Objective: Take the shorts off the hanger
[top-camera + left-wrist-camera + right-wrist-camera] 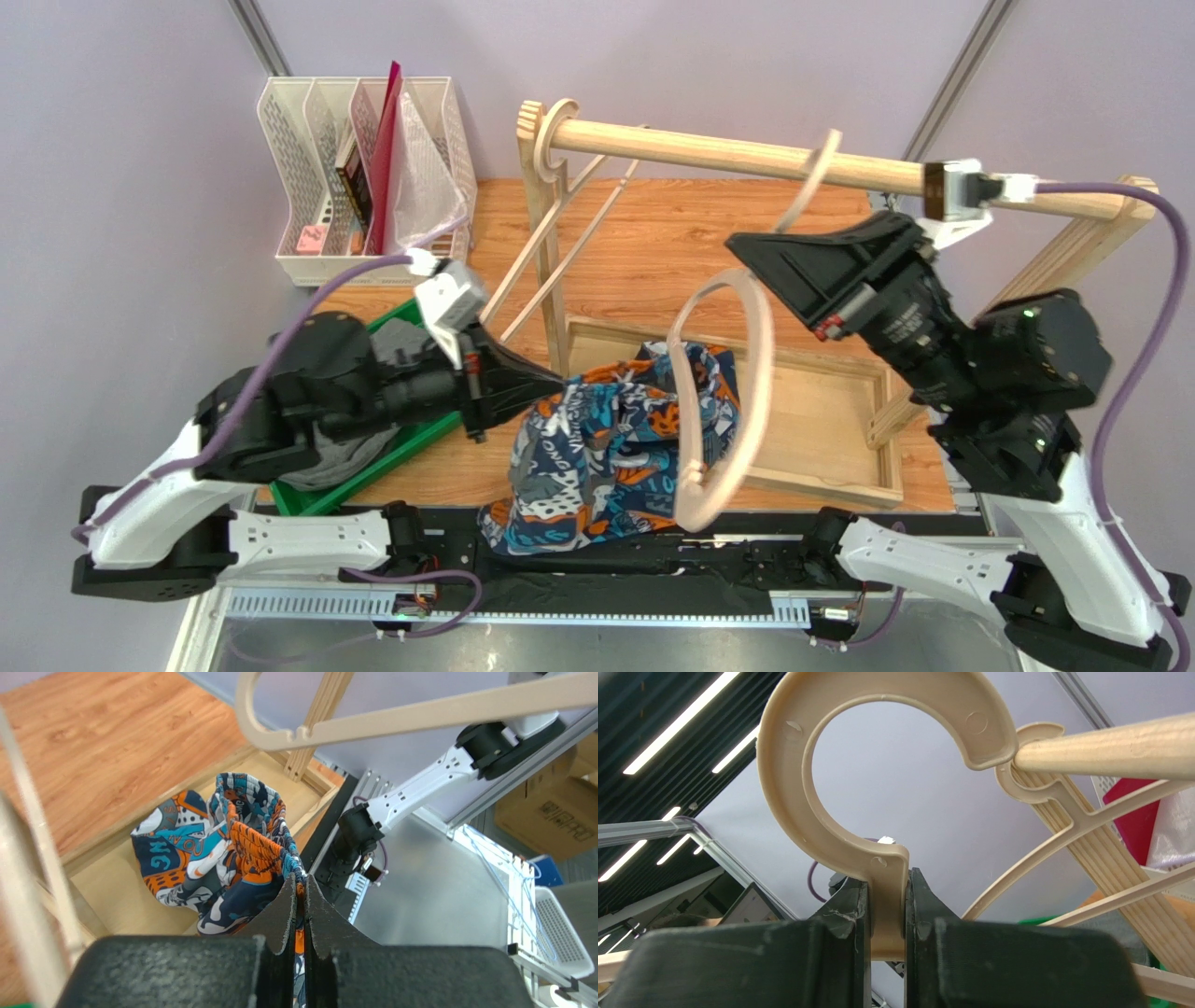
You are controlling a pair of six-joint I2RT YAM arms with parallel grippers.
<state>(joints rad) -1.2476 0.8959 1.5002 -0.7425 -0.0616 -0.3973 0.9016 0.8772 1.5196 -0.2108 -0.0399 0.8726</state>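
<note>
Shorts [210, 861] edge pinched left tool [300, 885]; hanger [798, 805] right tool [886, 885].

I run this rig from afar, and the place reads as a robotics lab cell, not a home. Plain lilac wall panels [140, 84] fill the top of the overhead view, framed by slanting aluminium posts [261, 35]. Along the bottom edge a slotted aluminium rail [337, 602] runs below the wooden tabletop [659, 252], by the bases of my two robot arms [154, 511]. At the right of the left wrist view I see a bare sheet-metal surface [428, 896] and cardboard boxes [554, 805]. Ceiling strip lights [682, 724] cross the upper left of the right wrist view.
</note>
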